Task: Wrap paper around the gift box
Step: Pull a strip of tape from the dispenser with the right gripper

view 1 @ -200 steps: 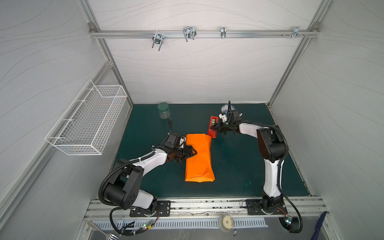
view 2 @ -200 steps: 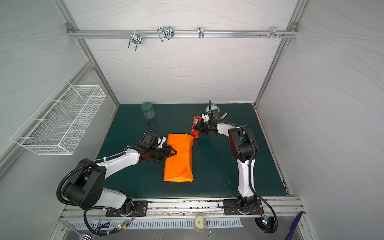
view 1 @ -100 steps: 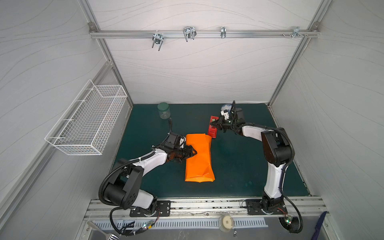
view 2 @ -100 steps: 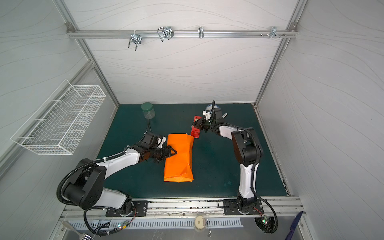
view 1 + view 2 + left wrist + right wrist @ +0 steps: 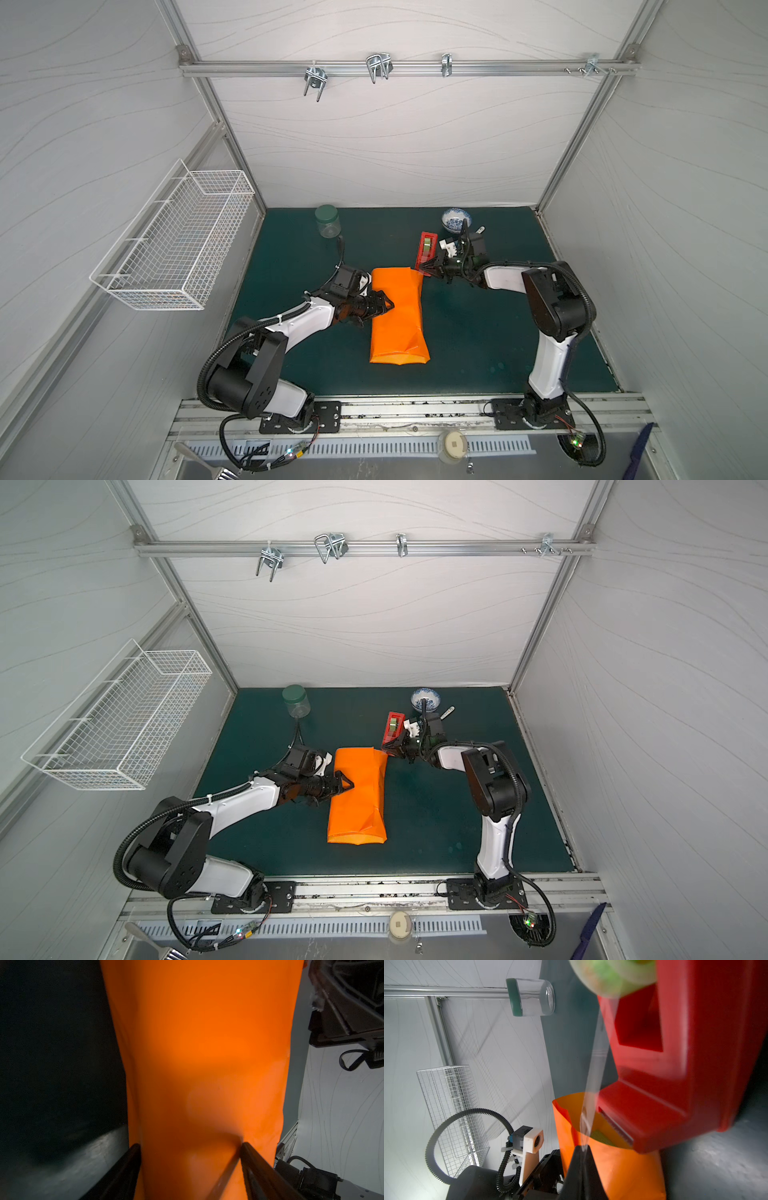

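The orange paper (image 5: 397,316) (image 5: 357,796) lies folded as a long tube on the green mat. The gift box shows only as an olive-green patch (image 5: 600,1136) inside the tube's far open end. My left gripper (image 5: 386,306) (image 5: 347,786) (image 5: 190,1147) holds the tube's left side, one finger (image 5: 255,1167) over it and the other at mat level. My right gripper (image 5: 424,266) (image 5: 388,750) (image 5: 582,1148) is shut on a clear tape strip (image 5: 593,1076) at the tube's far right corner. The strip runs from the red tape dispenser (image 5: 427,248) (image 5: 675,1064).
A glass jar with a green lid (image 5: 327,221) stands at the back left of the mat. A blue-and-white bowl (image 5: 456,219) sits at the back, just behind the right wrist. A white wire basket (image 5: 174,237) hangs on the left wall.
My right gripper has moved from beside the dispenser toward the near left, to the paper's far corner, with the tape in it. The left arm and the paper have stayed put.
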Robot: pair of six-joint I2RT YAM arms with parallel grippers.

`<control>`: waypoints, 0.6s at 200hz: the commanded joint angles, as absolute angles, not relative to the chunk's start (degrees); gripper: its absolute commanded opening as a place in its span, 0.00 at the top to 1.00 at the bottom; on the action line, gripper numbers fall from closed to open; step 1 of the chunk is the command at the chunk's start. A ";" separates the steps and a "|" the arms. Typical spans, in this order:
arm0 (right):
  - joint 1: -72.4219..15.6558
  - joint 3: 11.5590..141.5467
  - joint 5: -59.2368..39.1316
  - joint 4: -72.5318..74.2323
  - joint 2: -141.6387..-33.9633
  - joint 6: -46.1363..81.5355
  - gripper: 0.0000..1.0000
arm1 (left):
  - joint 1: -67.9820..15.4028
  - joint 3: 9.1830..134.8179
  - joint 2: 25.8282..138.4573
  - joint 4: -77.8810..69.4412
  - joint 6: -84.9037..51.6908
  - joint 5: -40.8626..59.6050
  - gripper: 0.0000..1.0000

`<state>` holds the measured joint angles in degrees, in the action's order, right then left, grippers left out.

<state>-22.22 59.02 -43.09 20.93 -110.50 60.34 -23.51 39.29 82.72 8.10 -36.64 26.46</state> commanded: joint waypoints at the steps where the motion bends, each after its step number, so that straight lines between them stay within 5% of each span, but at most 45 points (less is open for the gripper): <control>1: -21.99 58.01 -43.26 19.34 -110.64 57.60 1.00 | -24.02 38.20 84.99 15.84 -35.07 24.19 0.25; 120: -18.33 63.89 -36.03 2.00 -118.14 41.58 1.00 | -24.08 38.33 85.78 15.53 -35.07 24.34 0.25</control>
